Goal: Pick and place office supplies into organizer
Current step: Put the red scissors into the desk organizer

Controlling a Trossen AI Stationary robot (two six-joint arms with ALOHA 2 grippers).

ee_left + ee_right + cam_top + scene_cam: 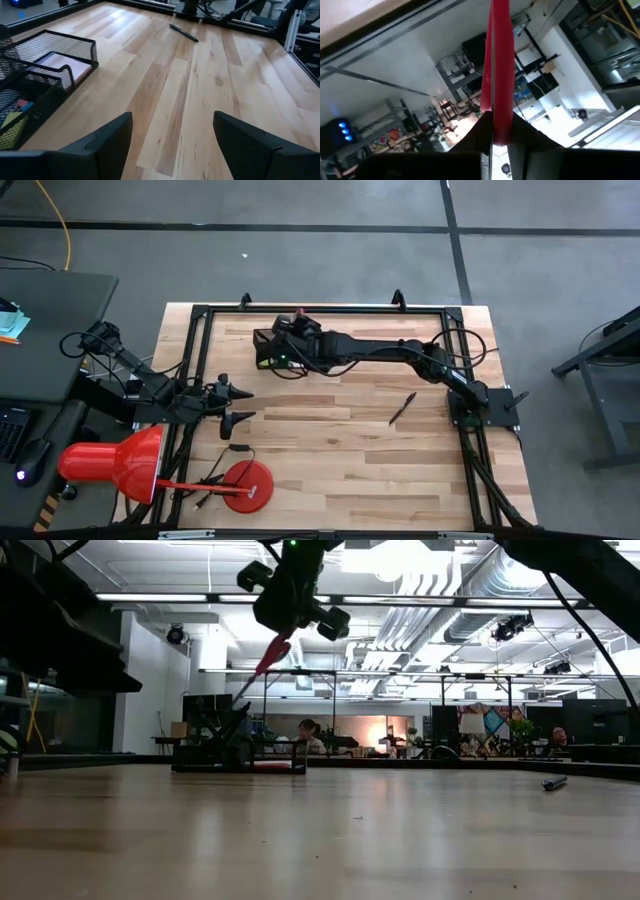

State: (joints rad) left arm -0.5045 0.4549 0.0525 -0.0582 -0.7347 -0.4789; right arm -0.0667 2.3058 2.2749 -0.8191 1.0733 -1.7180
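My right gripper (287,628) is high over the black mesh organizer (238,756) at the table's far left and is shut on the red-handled scissors (268,658). Their dark tip (242,696) slants down toward the organizer. In the high view the right arm (380,348) covers the organizer (262,350). The left wrist view shows a pale pad (60,62) in one compartment of the organizer (75,47). A black pen (402,408) lies on the table right of centre. My left gripper (240,406) is open and empty at the table's left. My right gripper pinches the scissors' red part (496,122) between its two fingers (522,137), which lie on either side of it. The scissors run lengthwise out from the fingers. They are lifted clear and slant downward, tip lowest, above the organizer.
A red desk lamp (110,460) with its round base (248,485) stands at the near left corner. A black frame (320,308) runs along the table's edges. The pen also shows in the left wrist view (184,33). Bare wood (340,460) lies in the middle and near part.
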